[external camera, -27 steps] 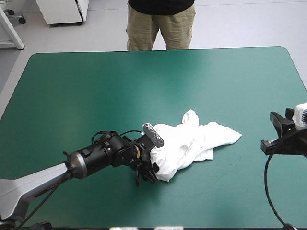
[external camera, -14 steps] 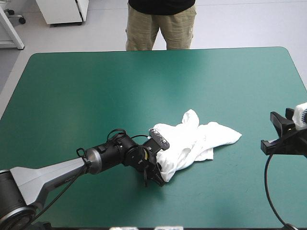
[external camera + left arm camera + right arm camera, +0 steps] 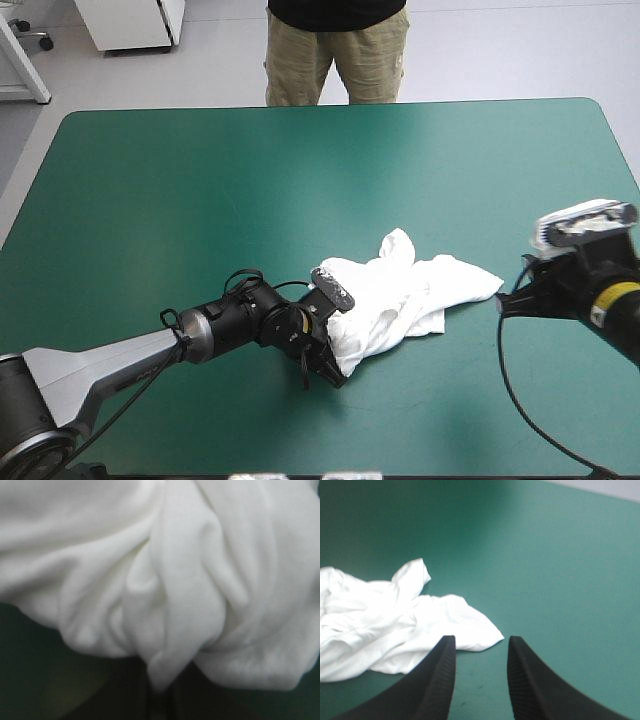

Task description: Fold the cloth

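Item: T-shirt (image 3: pixel 410 295), white, one crumpled heap on the teal-green table (image 3: pixel 180 200), lying at 5 o'clock from the table's middle

Progress: no fold made, by the look of it; spreading flat and every fold are left to do

Orientation: in the high view the long axis runs from 8 o'clock to 2 o'clock, with a tapered end toward the right hand (image 3: pixel 481 642) and a small peak at 12 o'clock

Left hand (image 3: pixel 159 696): clenched on a pinch of the heap's 8 o'clock end

Right hand: released and gaping, just short of the tapered end, grasping nothing
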Robot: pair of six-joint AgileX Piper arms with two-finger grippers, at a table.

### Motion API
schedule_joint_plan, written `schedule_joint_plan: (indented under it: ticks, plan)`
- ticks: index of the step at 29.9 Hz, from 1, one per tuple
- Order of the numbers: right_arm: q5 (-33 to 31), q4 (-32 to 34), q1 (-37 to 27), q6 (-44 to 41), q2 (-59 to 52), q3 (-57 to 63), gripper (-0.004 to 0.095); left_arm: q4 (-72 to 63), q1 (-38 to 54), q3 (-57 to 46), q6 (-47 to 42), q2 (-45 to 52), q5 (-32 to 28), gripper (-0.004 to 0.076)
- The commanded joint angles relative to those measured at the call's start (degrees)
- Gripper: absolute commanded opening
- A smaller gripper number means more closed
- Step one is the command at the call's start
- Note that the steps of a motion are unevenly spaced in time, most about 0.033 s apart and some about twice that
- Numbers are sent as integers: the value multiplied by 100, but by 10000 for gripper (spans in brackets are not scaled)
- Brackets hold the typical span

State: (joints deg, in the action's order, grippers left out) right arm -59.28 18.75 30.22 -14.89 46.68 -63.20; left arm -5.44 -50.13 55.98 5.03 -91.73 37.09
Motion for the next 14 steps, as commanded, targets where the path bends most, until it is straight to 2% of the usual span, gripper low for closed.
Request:
schedule_joint_plan:
  ticks: [1,5,9,11,14]
  plan:
    - [626,259,0,-191,393,211,341,-16,2,117,-29,136,-33,-7]
    - [784,476,-117,-429,851,468,359,27,2,117,-86,136,33,-7]
    - [1129,245,-646,-233,1341,530,386,14,2,117,-49,136,33,-7]
    - [1369,-131,-1028,140,1586,530,400,6,2,117,-49,136,33,-7]
    - [1579,-1135,-1715,1017,2031,530,411,6,2,117,-49,136,33,-7]
